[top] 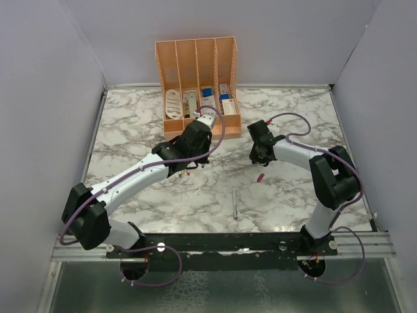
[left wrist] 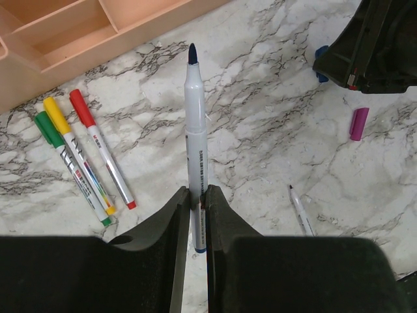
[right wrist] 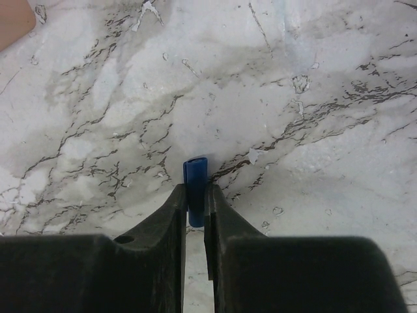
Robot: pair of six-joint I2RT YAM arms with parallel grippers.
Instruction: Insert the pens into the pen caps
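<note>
My left gripper point(top: 199, 147) point(left wrist: 197, 192) is shut on a grey-white pen point(left wrist: 195, 137). The pen's dark blue tip is bare and points away from the gripper, above the marble table. My right gripper point(top: 256, 153) point(right wrist: 195, 189) is shut on the blue cap point(right wrist: 195, 175), held close over the table. The blue cap also shows at the edge of the right gripper in the left wrist view point(left wrist: 321, 55). A magenta cap point(top: 260, 177) point(left wrist: 359, 124) lies loose. An uncapped pen point(top: 234, 202) point(left wrist: 301, 212) lies nearby. Three pens with green point(left wrist: 45, 128), yellow point(left wrist: 56, 114) and red point(left wrist: 82, 107) caps lie side by side.
A peach organizer point(top: 195, 85) point(left wrist: 78, 39) with white and blue boxed items stands at the back, just beyond the left gripper. Grey walls enclose the table on the left, right and back. A black rail point(top: 221, 242) runs along the near edge.
</note>
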